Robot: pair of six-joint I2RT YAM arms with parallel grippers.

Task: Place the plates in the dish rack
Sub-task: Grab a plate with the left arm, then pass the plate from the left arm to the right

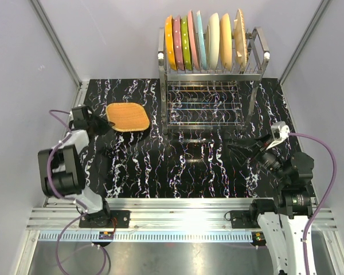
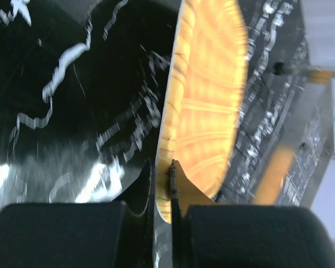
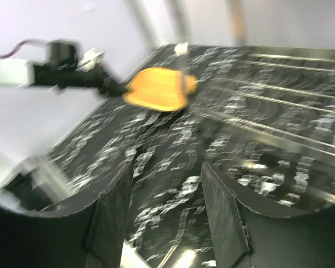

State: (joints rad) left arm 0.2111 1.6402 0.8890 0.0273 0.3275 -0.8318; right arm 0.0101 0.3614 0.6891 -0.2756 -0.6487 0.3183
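Orange, woven-looking plate [image 1: 127,117] on the left half of the black marbled table [image 1: 178,172], near the rack [image 1: 203,109] but apart from it, to its left. Clamped at its left rim by the left gripper [image 1: 106,124], jaws shut tight on the edge, one finger on each face. Seen from the left wrist as a thin rim running away between the two dark fingers [image 2: 137,195]. Flat or nearly so; resting on the table or just off it, cannot tell.

Steel wire rack at the far middle of the table, slightly to the right. Eight plates [image 1: 213,40] upright on edge in its upper tier, packed side by side, from left to right: orange, pink, green, pink, light blue, two cream, tan.

Right gripper [image 1: 243,150] high over the right of the table, just on the near side of the rack's right corner, pointing left. Jaws parted and holding nothing, only marbled surface showing in the gap from the right wrist. Well apart from the orange plate, which shows far off in that view with the left gripper on its left edge.
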